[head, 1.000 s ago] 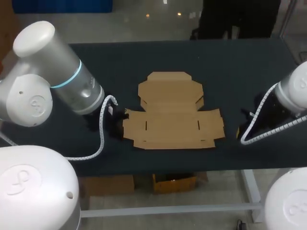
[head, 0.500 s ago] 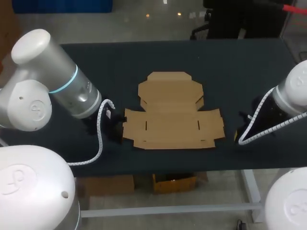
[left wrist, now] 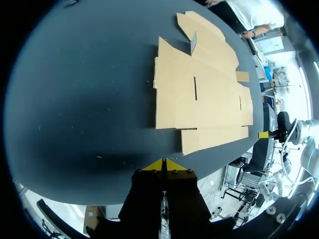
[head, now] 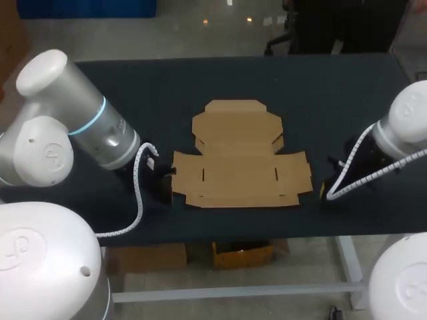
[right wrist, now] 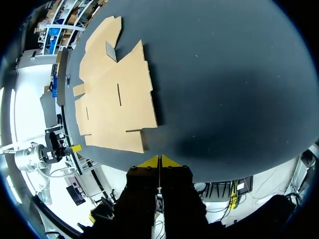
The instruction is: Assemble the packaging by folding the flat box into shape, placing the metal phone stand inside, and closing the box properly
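Flat box lies unfolded on dark counter. Left end effector just beside its left edge, right end effector near right edge; both pinched together, holding nothing.

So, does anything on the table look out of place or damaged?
Nothing looks damaged: the flat box lies unfolded and straight on the table. One oddity: no metal phone stand shows in any view.

Head overhead; wrist views low, facing inward; all share flat box.
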You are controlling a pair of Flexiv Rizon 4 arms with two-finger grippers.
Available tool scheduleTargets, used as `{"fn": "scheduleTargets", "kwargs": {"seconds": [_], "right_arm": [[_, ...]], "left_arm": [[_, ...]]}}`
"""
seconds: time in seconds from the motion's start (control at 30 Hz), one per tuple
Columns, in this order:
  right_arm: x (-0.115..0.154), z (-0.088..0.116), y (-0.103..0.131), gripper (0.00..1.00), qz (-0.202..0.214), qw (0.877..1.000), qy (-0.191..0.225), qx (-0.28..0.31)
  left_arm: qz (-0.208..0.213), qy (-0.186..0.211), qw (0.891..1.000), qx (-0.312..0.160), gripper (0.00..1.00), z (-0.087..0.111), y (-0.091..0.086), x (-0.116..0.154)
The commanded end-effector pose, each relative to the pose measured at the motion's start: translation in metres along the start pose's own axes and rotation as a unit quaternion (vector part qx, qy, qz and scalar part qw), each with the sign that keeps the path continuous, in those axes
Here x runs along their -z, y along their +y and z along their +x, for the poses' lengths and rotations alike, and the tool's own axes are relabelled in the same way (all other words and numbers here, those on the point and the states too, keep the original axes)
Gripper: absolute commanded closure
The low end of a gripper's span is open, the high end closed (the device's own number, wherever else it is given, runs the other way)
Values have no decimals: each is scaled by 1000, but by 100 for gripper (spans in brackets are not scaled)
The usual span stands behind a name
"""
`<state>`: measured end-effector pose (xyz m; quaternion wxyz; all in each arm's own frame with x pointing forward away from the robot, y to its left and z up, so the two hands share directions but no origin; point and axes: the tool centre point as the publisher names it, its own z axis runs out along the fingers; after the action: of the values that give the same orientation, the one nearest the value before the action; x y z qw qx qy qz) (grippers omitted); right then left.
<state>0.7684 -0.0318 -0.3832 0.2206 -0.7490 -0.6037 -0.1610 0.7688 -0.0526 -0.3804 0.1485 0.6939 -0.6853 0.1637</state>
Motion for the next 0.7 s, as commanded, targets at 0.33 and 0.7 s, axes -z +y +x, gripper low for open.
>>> {"fn": "scheduleTargets", "kwargs": {"seconds": [0.33, 0.7], "right_arm": [[-10, -1, 5, 100, 19, 1000, 6, -4], [-15, -3, -2, 100, 24, 1000, 11, -7]], "left_arm": [[-17, 8, 1000, -6, 100, 1, -6, -16], [-20, 12, 1000, -10, 100, 2, -8, -17]]}}
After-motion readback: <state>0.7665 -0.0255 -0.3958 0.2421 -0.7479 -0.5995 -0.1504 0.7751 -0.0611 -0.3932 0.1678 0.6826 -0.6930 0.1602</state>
